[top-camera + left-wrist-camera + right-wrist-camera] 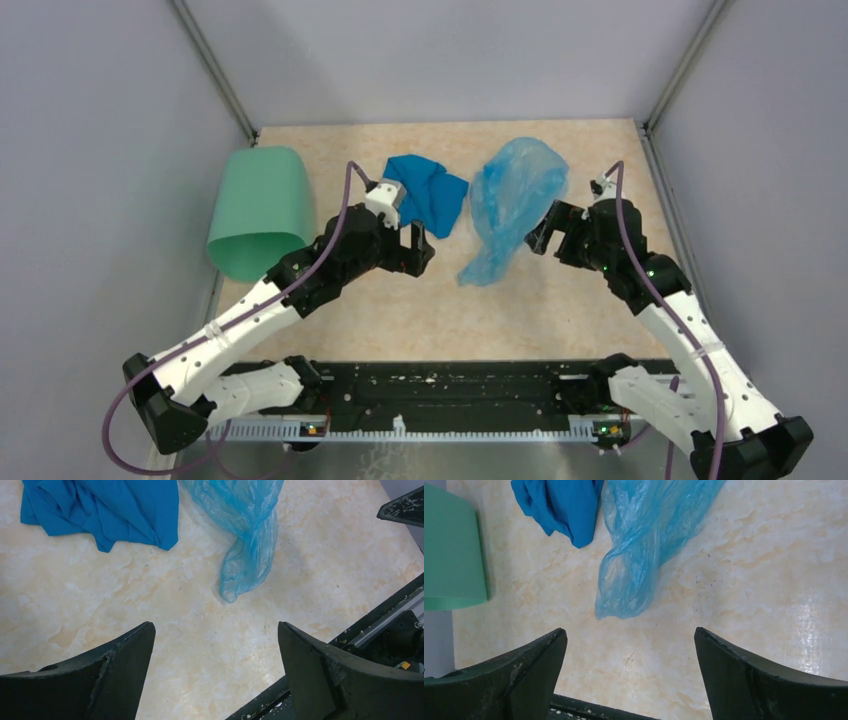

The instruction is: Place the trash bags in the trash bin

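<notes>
Tabletop of mottled beige laminate, flecked with dark specks, is enclosed by plain grey walls. Left gripper and right gripper both stand spread and empty, with the trash bag lying crumpled between them, just ahead of the right fingers. Trash bin sits well left of the left gripper, with a blue cloth just beyond that gripper.

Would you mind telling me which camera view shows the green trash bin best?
The top external view: the whole trash bin shows there, at left. The right wrist view catches only a slice of it at its left frame edge; the left wrist view shows none of it.
</notes>
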Robot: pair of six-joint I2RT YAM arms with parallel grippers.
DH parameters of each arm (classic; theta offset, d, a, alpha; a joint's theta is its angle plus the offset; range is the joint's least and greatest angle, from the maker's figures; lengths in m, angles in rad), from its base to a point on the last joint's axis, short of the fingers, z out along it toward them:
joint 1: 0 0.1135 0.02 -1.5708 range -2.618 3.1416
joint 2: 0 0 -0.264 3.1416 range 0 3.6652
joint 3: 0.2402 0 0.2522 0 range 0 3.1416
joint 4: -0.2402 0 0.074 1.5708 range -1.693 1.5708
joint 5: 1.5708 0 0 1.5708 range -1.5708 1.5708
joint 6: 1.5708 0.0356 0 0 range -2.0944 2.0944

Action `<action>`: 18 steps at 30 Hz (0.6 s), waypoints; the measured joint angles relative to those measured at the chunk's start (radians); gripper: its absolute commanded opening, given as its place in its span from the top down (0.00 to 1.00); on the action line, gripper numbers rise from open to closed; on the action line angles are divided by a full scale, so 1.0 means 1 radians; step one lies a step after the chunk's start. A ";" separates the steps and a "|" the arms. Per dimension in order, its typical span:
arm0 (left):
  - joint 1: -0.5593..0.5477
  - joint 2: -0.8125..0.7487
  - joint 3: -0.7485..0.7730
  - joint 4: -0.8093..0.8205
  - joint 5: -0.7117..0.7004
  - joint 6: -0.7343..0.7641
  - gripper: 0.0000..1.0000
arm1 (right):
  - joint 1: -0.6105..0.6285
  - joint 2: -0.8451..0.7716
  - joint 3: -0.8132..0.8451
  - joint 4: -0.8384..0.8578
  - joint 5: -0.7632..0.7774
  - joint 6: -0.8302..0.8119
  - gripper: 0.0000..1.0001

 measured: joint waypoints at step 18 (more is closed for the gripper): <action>0.000 -0.062 0.010 -0.057 -0.194 -0.068 0.02 | 0.003 0.048 0.069 -0.038 0.096 -0.089 0.01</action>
